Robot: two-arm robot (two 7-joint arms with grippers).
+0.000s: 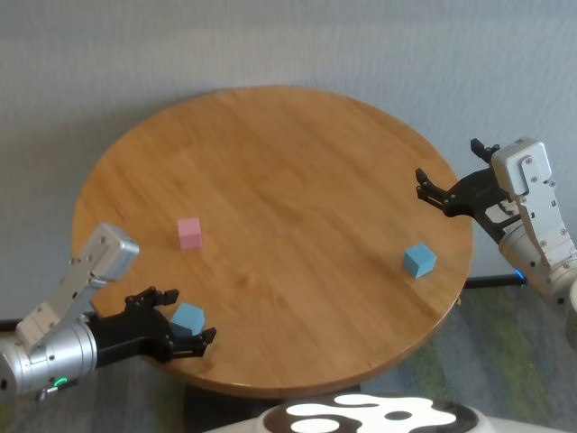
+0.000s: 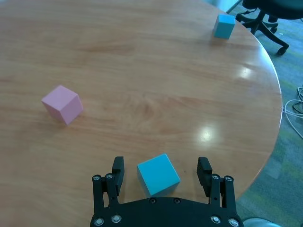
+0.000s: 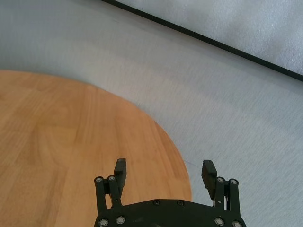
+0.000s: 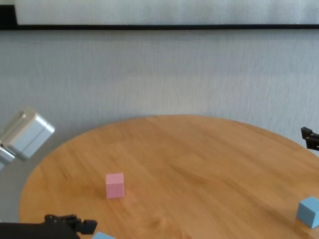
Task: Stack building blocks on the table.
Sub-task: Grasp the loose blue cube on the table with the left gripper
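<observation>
Here, three blocks are lying apart on the table (image 1: 288, 171), none stacked. The near blue block (image 1: 187, 318) is sitting by the table's near-left edge, right between the fingers of the left gripper (image 1: 178, 323). Those fingers are standing wide apart, one on each side of the cube, and in the left wrist view a gap is showing on both sides of the block (image 2: 158, 174), so the gripper (image 2: 161, 171) is bracketing it rather than squeezing it. The block is resting on the wood, turned a little askew to the fingers.

The pink block (image 1: 189, 233) is sitting farther in on the left half of the table, beyond the near blue one and well apart from it; the chest view is showing it (image 4: 115, 185) upright on the bare top.

The far blue block (image 1: 419, 261) is lying near the right edge, well apart from the other two. In the left wrist view it (image 2: 224, 25) is showing close to the rim on the opposite side.

The right gripper (image 1: 448, 185) is hanging above the table's right rim, beyond the far blue block and clear of it. Its fingers are spread wide with nothing between them; the right wrist view is showing the gripper (image 3: 164, 171) over the table edge, with the grey wall beyond.
</observation>
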